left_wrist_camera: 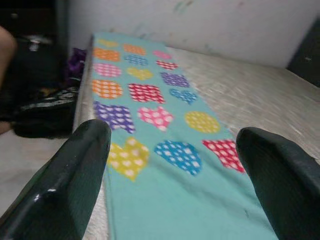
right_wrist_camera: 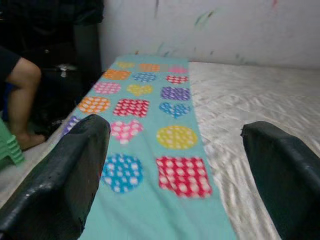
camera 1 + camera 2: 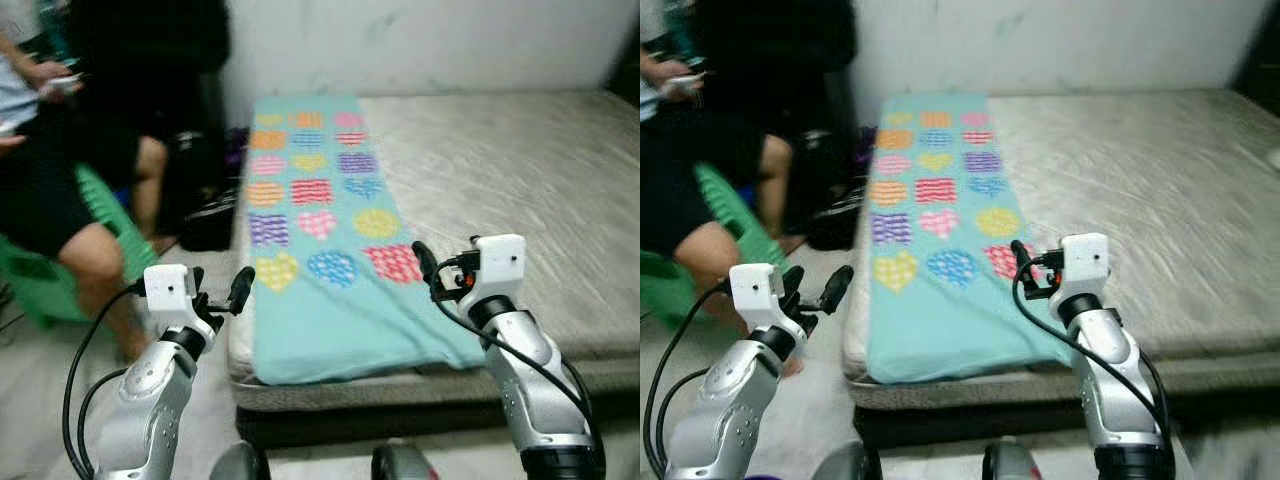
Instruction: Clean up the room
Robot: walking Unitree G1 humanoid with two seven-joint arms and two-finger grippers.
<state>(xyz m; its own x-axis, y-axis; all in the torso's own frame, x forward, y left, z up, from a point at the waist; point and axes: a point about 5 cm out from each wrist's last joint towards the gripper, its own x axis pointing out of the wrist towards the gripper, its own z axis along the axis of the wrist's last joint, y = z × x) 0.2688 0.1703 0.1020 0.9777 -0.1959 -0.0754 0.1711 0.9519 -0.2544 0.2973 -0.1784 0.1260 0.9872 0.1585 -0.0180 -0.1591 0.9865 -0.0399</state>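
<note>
Two silver arms reach toward a bed (image 3: 520, 170) in the left eye view, where a teal blanket (image 3: 320, 290) patterned with hearts and dots lies along the mattress's left edge. A person (image 3: 60, 190) sits on a green stool (image 3: 110, 215) beside it. Left wrist view: the left gripper (image 1: 175, 170), fingers apart, faces the blanket. Right wrist view: the right gripper (image 2: 175, 170), likewise spread, faces it.

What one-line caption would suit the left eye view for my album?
Both open grippers, left gripper and right gripper, raised before a teal heart-patterned blanket on a bare mattress.
</note>
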